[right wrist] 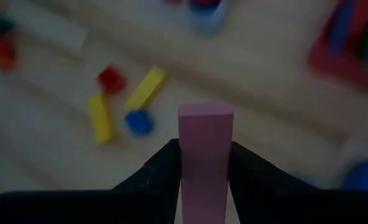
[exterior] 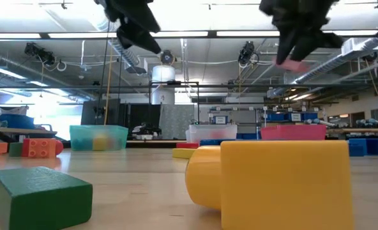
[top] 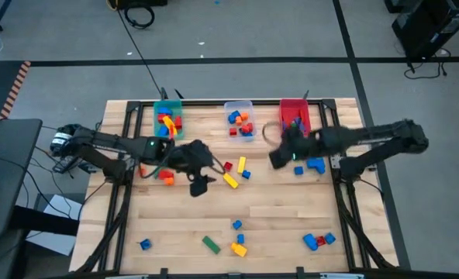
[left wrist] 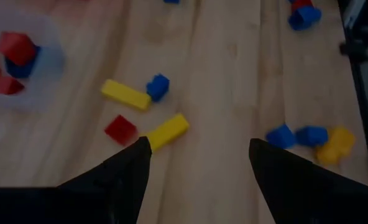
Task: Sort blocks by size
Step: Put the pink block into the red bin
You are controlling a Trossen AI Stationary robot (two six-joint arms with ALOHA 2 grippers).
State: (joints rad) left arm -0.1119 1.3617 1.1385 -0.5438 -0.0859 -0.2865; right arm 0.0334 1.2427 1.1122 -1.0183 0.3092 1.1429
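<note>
Loose blocks lie on the wooden table: two yellow bars [top: 242, 164] [top: 230, 180], a red cube [top: 228, 166] and a blue one [top: 246, 174] near the middle. My right gripper [top: 278, 157] hangs high in front of the red bin [top: 295, 116], shut on a pink bar block [right wrist: 204, 134]. My left gripper [top: 201, 184] hovers open above the table, left of the yellow bars, its fingers [left wrist: 134, 162] empty. The teal bin [top: 167, 120] and the clear bin [top: 239, 118] hold several blocks. My right gripper pinches the pink bar by its two long sides [right wrist: 190, 168] between the two fingers. The bar lies along the fingers, and its free end [right wrist: 204, 112] sticks out past the tips. The fingers slant down. The bar [exterior: 294, 64] is lifted clear, high above the table.
Near the front edge lie a green bar [top: 211, 245], a yellow block [top: 238, 249], blue cubes [top: 237, 225] [top: 145, 244] and a red-and-blue cluster [top: 319, 240]. An L-shaped blue block [top: 315, 164] lies under the right arm. Orange and red blocks [top: 166, 177] lie under the left arm.
</note>
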